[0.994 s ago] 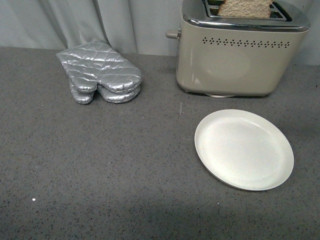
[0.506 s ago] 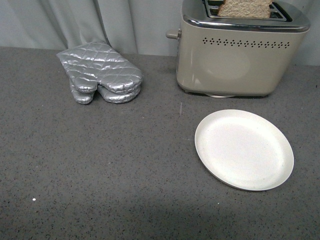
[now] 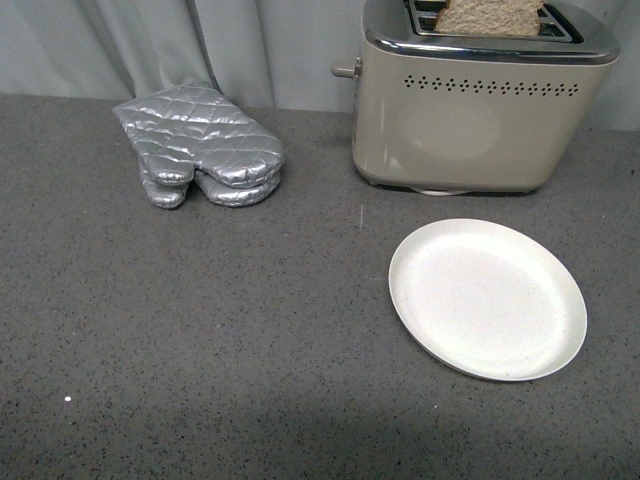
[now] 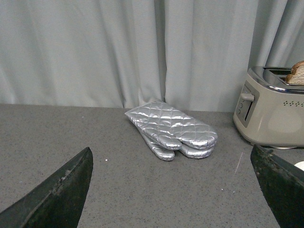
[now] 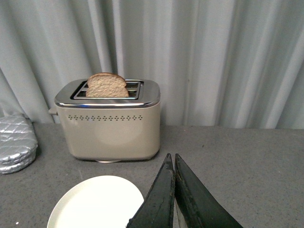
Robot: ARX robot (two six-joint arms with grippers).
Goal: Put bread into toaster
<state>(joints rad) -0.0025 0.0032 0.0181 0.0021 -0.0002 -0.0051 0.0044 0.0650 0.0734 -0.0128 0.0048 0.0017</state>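
The bread [image 3: 488, 16] stands upright in a slot of the beige toaster [image 3: 470, 110], its top sticking out above the chrome top. It also shows in the right wrist view [image 5: 107, 86] in the toaster [image 5: 111, 128], and in the left wrist view [image 4: 297, 73] in the toaster [image 4: 273, 111]. Neither arm shows in the front view. My left gripper [image 4: 173, 190] is open and empty, high over the counter, well short of the toaster. My right gripper [image 5: 172, 159] is shut and empty, away from the toaster.
An empty white plate [image 3: 487, 298] lies in front of the toaster; it also shows in the right wrist view [image 5: 95, 202]. A pair of silver quilted oven mitts [image 3: 200, 145] lies at the back left. A grey curtain [image 3: 200, 40] hangs behind the grey speckled counter [image 3: 200, 330].
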